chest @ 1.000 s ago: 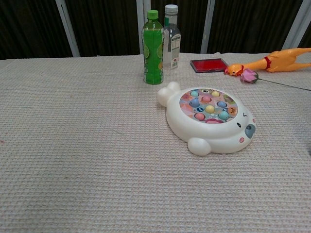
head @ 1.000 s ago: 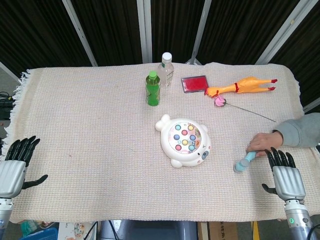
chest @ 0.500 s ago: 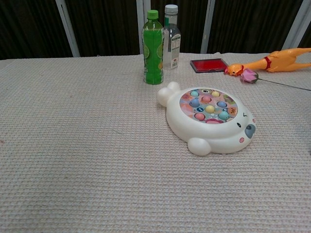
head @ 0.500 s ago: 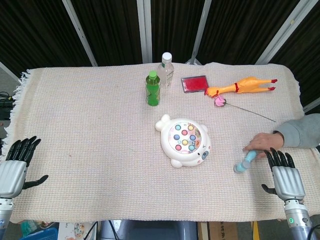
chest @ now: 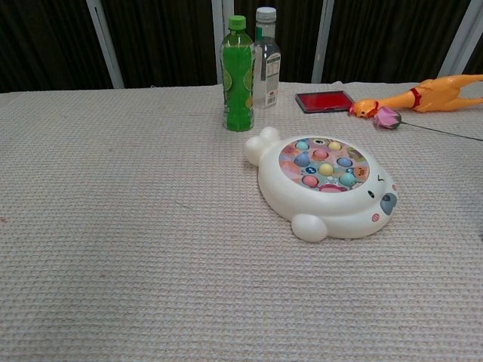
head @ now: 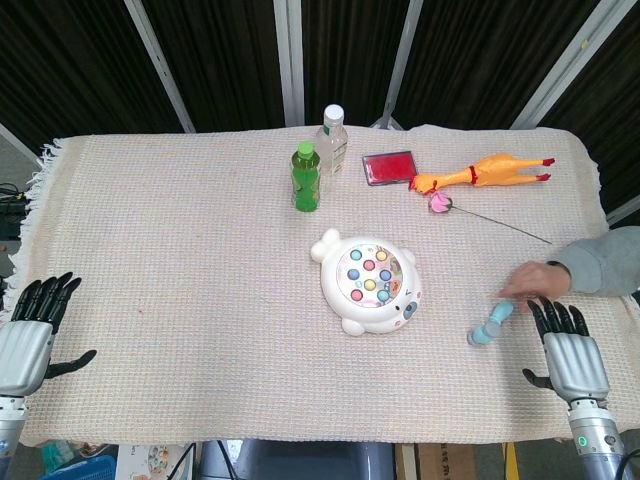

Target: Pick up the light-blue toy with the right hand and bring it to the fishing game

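The light-blue toy [head: 489,325], a short rod, lies on the cloth right of the fishing game [head: 367,280], a white bear-shaped disc with coloured fish, also seen in the chest view [chest: 326,185]. My right hand [head: 568,352] rests open at the table's front right, just right of the toy and not touching it. At the front left edge my left hand [head: 28,335] rests open, holding nothing. Neither hand appears in the chest view.
A person's hand [head: 536,277] in a grey sleeve hovers just behind the toy. At the back stand a green bottle [head: 306,177] and a clear bottle [head: 332,140], with a red case [head: 388,167], a rubber chicken [head: 482,172] and a pink flower [head: 441,203].
The person's hand has let go of the light-blue toy and pulled back to the right. The toy lies in about the same place. My hands have not moved.
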Motion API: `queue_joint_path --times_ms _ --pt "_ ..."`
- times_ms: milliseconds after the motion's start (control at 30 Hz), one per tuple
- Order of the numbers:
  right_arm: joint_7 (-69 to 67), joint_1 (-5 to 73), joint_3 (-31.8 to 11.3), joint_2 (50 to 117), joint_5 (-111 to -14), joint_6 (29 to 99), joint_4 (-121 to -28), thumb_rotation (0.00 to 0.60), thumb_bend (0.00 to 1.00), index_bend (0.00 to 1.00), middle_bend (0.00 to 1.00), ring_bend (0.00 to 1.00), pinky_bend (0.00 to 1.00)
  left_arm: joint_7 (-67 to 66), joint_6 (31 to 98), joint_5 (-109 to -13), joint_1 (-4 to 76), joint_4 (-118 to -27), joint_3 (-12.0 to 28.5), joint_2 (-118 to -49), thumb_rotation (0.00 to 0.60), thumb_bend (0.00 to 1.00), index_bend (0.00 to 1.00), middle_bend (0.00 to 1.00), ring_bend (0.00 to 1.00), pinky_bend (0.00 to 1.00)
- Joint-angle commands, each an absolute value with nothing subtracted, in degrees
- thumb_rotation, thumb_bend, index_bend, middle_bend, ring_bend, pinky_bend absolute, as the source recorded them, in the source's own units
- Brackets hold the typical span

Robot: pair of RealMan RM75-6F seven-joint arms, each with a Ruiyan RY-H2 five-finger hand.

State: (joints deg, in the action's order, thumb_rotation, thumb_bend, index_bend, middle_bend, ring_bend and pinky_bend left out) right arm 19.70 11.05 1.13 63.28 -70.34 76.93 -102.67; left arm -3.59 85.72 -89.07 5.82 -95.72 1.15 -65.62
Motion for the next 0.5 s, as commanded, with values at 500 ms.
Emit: queue_joint_path --times_ms 500 --pt "20.1 10.5 0.4 63.2 -70.3 75.9 -102.6 0.600 0.18 0.00 0.00 0.00 0.00 -3.4 86.4 -89.4 5.5 -95.8 1.1 -65.6 0.600 0.00 0.00 0.00 0.00 0.00"
